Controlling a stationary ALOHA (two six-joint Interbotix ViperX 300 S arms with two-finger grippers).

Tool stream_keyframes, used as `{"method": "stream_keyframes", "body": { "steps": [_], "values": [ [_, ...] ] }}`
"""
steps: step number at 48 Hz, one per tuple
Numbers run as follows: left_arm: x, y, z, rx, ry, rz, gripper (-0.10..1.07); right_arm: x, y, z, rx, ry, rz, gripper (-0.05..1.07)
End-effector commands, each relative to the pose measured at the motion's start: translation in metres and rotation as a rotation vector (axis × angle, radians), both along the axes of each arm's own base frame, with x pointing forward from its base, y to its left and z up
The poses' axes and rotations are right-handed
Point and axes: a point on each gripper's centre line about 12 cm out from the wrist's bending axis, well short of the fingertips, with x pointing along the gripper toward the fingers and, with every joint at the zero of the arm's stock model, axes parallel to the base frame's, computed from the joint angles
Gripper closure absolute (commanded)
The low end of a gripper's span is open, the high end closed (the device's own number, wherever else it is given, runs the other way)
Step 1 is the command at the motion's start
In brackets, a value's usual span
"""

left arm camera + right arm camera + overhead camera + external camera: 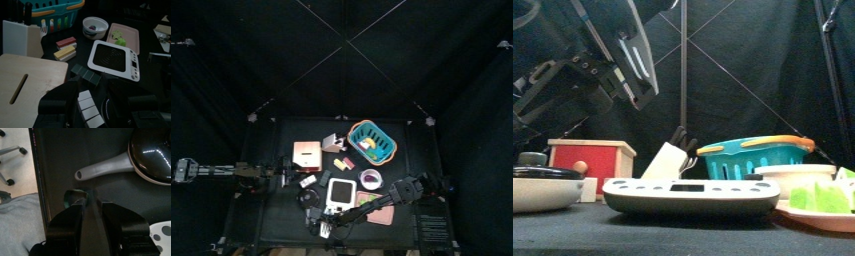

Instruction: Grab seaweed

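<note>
The seaweed (85,75) is a flat dark green packet. In the left wrist view it lies on the table between the wooden box (27,75) and the white induction cooktop. My left gripper (100,102) hangs open a little short of it, with nothing in it. My right gripper (331,224) reaches across to the table's front edge, beside the pan's grey handle (107,167). Its jaws look open, and a small green bit (72,197) shows at their tips; I cannot tell what it is. In the front view the right arm (593,60) looms at the upper left.
A pan (153,153) with a glossy lid sits near the right gripper. Behind stand a white knife block (20,37), a teal basket (372,140), a white bowl (95,26), a pink plate (127,32) and red and yellow blocks (65,47). A person's grey sleeve (20,223) is past the table edge.
</note>
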Motion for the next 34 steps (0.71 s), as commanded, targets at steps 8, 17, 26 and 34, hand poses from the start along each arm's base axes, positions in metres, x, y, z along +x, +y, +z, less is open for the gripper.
{"method": "stream_keyframes", "body": {
  "steps": [8,17,26,34],
  "values": [
    [0.002,0.000,0.003,-0.011,-0.012,0.005,0.20,0.010,0.009,0.018,0.016,-0.051,0.011,0.34],
    [0.001,0.000,0.001,-0.012,-0.006,0.006,0.20,0.013,0.009,0.012,0.003,-0.023,-0.008,0.34],
    [0.000,0.001,0.001,-0.012,-0.003,0.010,0.19,0.015,0.011,0.015,-0.001,-0.022,-0.011,0.34],
    [0.000,0.001,0.001,-0.012,-0.003,0.010,0.20,0.017,0.013,0.009,0.002,-0.017,-0.011,0.34]
  ]
}}
